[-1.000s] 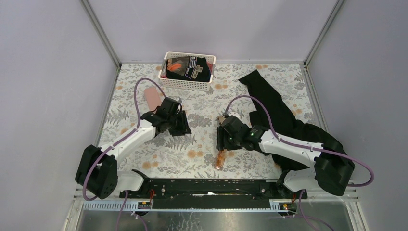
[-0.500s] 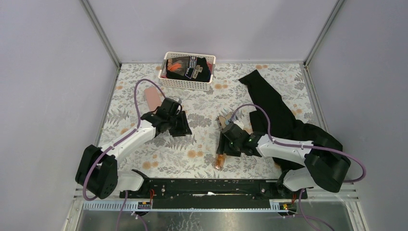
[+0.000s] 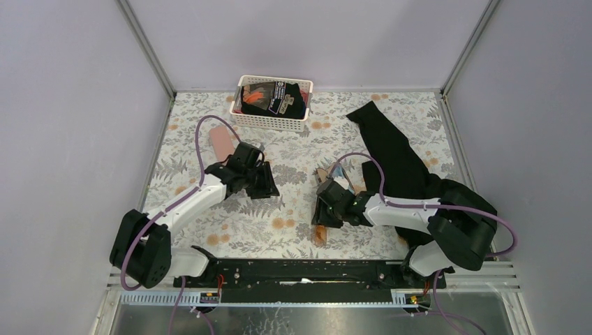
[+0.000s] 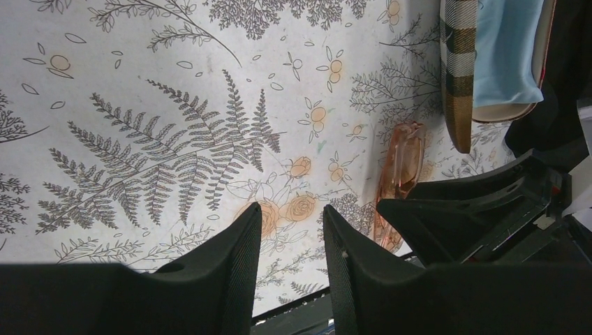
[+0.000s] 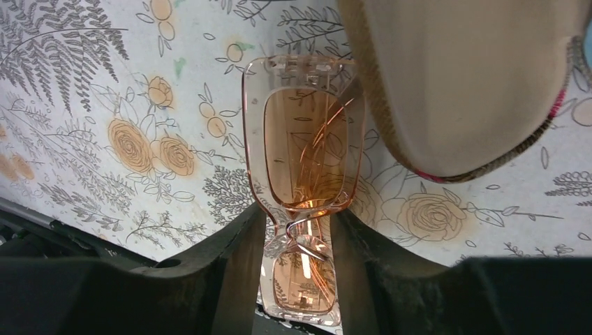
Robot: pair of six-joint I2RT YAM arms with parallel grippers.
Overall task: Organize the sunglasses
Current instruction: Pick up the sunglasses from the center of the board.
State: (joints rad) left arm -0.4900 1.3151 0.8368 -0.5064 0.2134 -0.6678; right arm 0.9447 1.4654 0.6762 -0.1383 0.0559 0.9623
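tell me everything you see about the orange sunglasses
The sunglasses have a translucent pink frame and rectangular orange lenses, with thin arms folded behind. They lie flat on the flowered tablecloth, near its front edge. The right pincer straddles the bridge, close against the frame; a firm grip cannot be confirmed. The plaid case borders one lens.

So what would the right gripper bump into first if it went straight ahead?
The orange-tinted sunglasses: their bridge sits inside the right gripper, with the flowery table just behind. Depth is unclear.
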